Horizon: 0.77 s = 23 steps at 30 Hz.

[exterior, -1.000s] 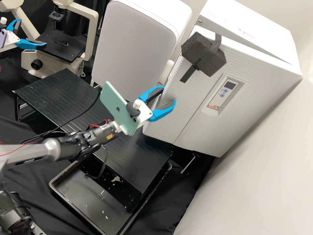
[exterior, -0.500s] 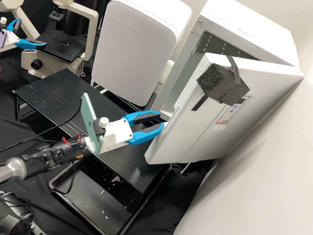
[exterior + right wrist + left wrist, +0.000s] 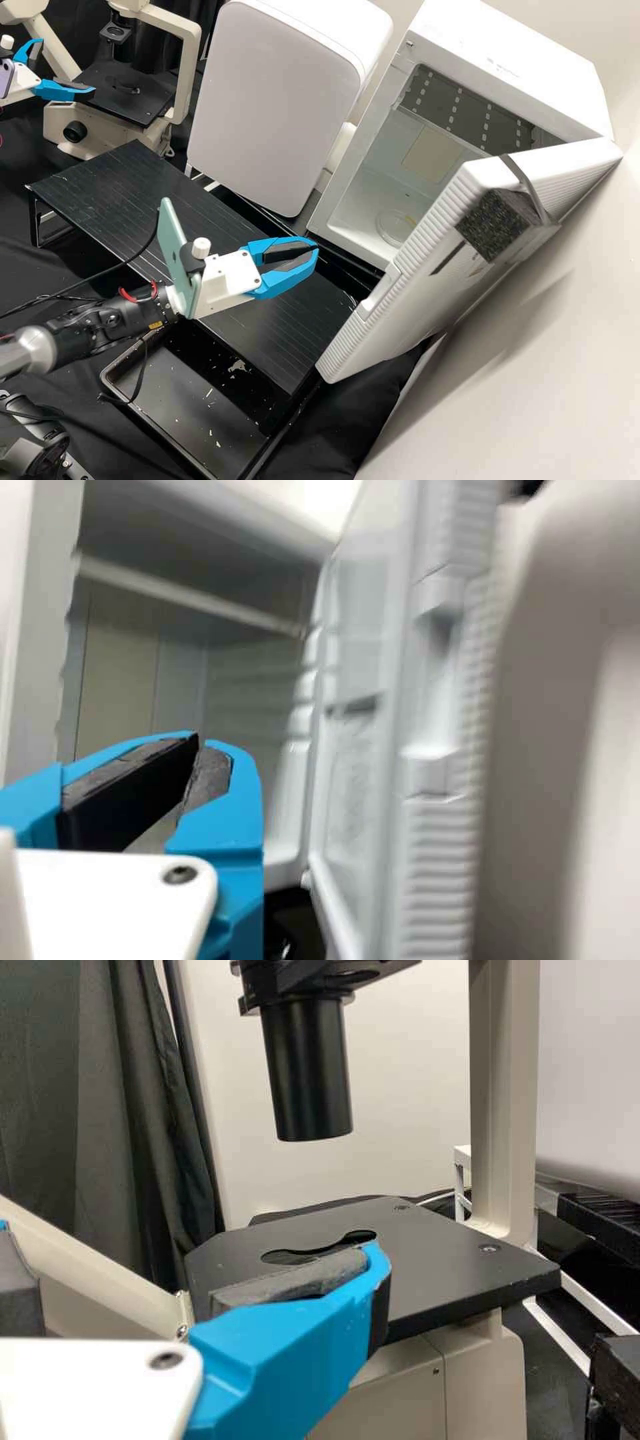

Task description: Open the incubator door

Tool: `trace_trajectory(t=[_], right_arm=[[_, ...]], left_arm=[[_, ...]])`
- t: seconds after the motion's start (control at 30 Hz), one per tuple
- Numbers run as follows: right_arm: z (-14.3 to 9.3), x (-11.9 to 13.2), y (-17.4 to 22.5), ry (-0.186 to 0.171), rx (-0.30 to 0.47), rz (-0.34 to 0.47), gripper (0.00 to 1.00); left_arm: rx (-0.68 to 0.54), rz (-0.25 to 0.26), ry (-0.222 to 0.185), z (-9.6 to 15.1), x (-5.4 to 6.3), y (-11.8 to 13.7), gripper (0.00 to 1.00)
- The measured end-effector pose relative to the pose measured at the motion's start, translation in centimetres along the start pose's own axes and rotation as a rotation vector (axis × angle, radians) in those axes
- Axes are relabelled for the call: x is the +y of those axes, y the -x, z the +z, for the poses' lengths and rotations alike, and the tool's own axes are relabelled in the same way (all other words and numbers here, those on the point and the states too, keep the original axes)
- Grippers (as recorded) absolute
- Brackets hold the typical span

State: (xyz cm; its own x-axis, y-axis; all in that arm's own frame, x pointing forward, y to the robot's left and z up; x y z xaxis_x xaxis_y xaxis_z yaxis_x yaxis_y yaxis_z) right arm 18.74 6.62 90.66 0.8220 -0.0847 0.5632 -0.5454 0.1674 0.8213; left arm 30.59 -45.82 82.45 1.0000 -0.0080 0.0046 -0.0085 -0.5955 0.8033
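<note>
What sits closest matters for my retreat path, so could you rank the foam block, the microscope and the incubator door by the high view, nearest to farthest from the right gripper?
1. Incubator door: nearest, to the right of and below the right gripper.
2. Foam block: farther right, strapped to the door.
3. Microscope: farthest, at the upper left.
</note>
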Motion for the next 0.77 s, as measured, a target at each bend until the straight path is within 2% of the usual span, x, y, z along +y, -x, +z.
trace_trajectory(t=[0.07, 0.1, 0.2, 0.3, 0.4, 0.43, 0.53, 0.6, 0.73, 0.77], right_arm=[[0.1, -1.1, -0.4, -0.003, 0.003, -0.038, 0.00], [0.2, -1.4, -0.6, -0.005, 0.007, -0.050, 1.00], [0.4, -2.4, -1.0, -0.017, 0.022, -0.098, 1.00], [0.6, -3.3, -1.3, -0.053, 0.035, -0.143, 1.00], [0.7, -3.9, -1.6, -0.112, 0.049, -0.179, 1.00], [0.9, -4.3, -1.7, -0.152, 0.053, -0.198, 1.00], [1.3, -4.9, -2.0, -0.219, 0.059, -0.236, 1.00], [1.5, -5.3, -2.1, -0.276, 0.078, -0.246, 1.00], [1.9, -5.7, -1.9, -0.345, 0.101, -0.252, 1.00], [1.9, -5.7, -2.0, -0.350, 0.105, -0.252, 1.00]], left_arm=[[0.000, 0.000, 0.000, 0.0, 0.0, 0.0, 1.00], [0.000, 0.000, 0.000, 0.0, 0.0, 0.0, 1.00], [0.000, 0.000, 0.000, 0.0, 0.0, 0.0, 1.00], [0.000, 0.000, 0.000, 0.0, 0.0, 0.0, 1.00], [0.000, 0.000, 0.000, 0.0, 0.0, 0.0, 1.00], [0.000, 0.000, 0.000, 0.0, 0.0, 0.0, 1.00], [0.000, 0.000, 0.000, 0.0, 0.0, 0.0, 1.00], [0.000, 0.000, 0.000, 0.0, 0.0, 0.0, 1.00], [0.000, 0.000, 0.000, 0.0, 0.0, 0.0, 1.00], [0.000, 0.000, 0.000, 0.0, 0.0, 0.0, 1.00]])
